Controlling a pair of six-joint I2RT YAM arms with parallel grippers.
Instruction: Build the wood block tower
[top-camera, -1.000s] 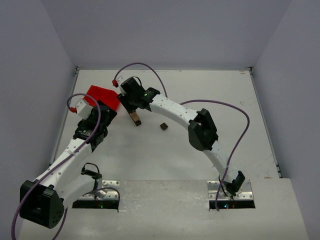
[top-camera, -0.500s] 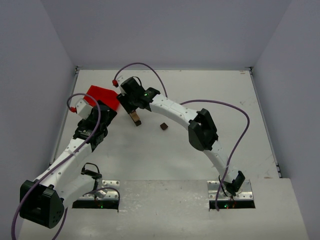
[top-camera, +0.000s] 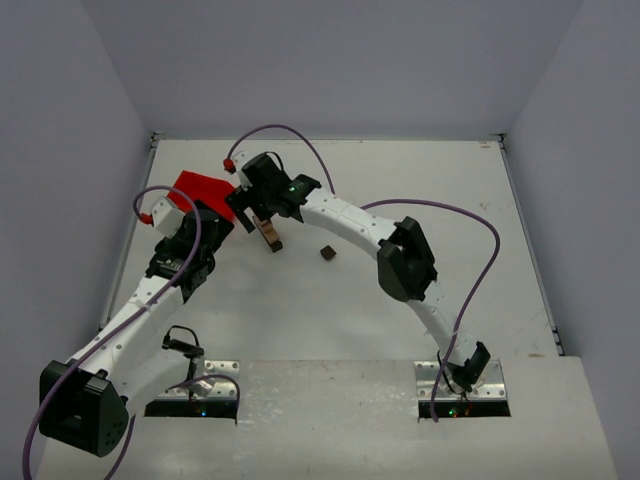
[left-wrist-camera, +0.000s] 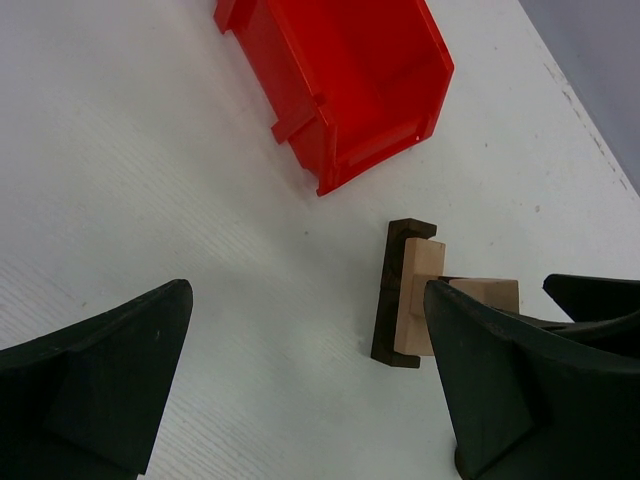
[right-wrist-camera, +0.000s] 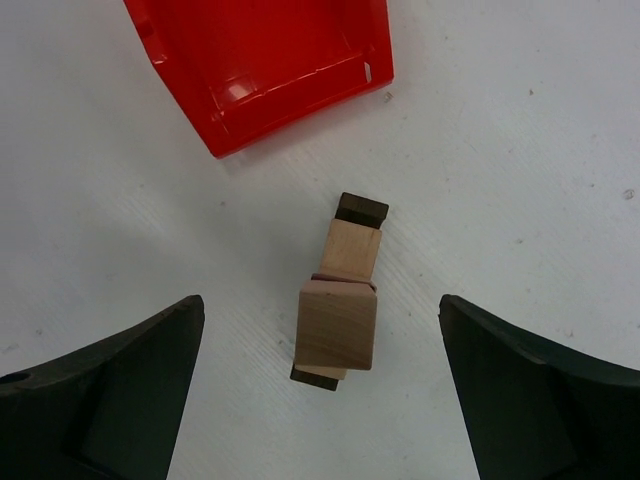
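The wood block tower (top-camera: 268, 234) is a stepped stack of tan and dark blocks standing just right of the red bin. In the right wrist view I look down on it, a tan cube (right-wrist-camera: 337, 325) on top, slightly turned against the ones under it. My right gripper (right-wrist-camera: 320, 298) hangs open above the tower, its fingers wide on both sides and touching nothing. My left gripper (left-wrist-camera: 307, 288) is open and empty, well above the table just left of the tower (left-wrist-camera: 408, 292).
A red bin (top-camera: 205, 190) lies tipped at the back left, close behind the tower (right-wrist-camera: 260, 60). One loose dark cube (top-camera: 327, 253) sits on the white table right of the tower. The right arm's finger (left-wrist-camera: 600, 300) shows beyond the tower.
My right gripper has opened wide, letting go of the top tan cube, which stays on the tower. The left arm has not moved.
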